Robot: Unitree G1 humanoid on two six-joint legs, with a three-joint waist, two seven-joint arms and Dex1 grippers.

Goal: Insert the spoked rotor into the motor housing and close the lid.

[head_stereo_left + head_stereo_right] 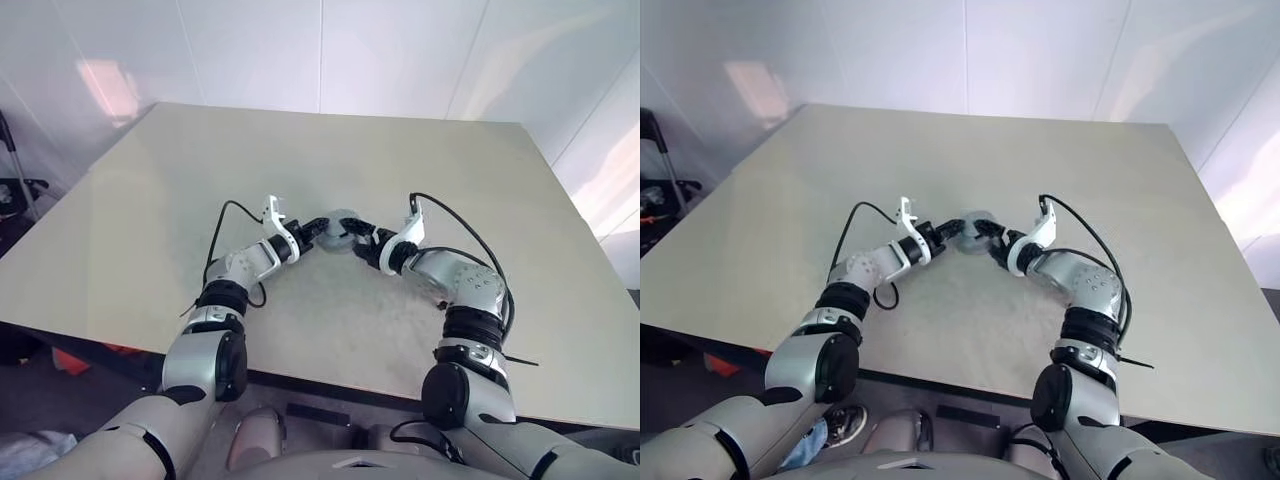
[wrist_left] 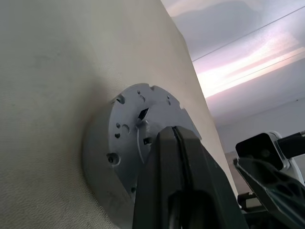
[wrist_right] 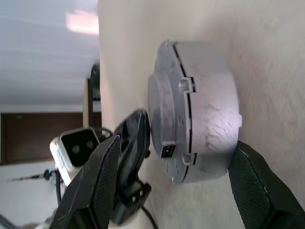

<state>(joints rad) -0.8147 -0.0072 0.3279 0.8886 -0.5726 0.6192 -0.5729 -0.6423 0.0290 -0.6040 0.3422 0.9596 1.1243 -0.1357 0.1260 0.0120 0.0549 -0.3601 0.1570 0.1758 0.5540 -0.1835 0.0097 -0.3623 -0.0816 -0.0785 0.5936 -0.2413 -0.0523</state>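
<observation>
A: Start at the left gripper (image 2: 183, 157). What are its two black fingers doing?

B: They are pressed together with nothing between them, tips resting on top of the lid (image 2: 143, 129), the flat light-grey round disc with small holes and a raised centre. The disc already sits on the motor housing (image 3: 209, 124), a round shallow grey-walled cup standing on the table.

A: And the right gripper (image 3: 171, 186)?

B: Spread wide, one finger up over the lid, the other low by the housing wall, neither clearly clamping it. I would call it bracing rather than holding.

A: So the step is seating the lid?

B: That is my reading. A thin seam runs between disc and cup, with small tabs along it, so the cover may not be fully home. To do it well, the closed left fingers should press straight down over the raised centre while the right fingers close on the cup to stop it sliding or tipping. Pushing off-centre would likely cock the disc.

A: The spoked rotor?

B: I cannot see it; presumably under the lid, but that is a guess.

A: Surroundings?

B: A wide pale beige tabletop (image 1: 150, 200), matt and bare around the assembly, which lies near its middle between both arms. Plain white panelled walls (image 1: 400, 50) stand behind it.
</observation>
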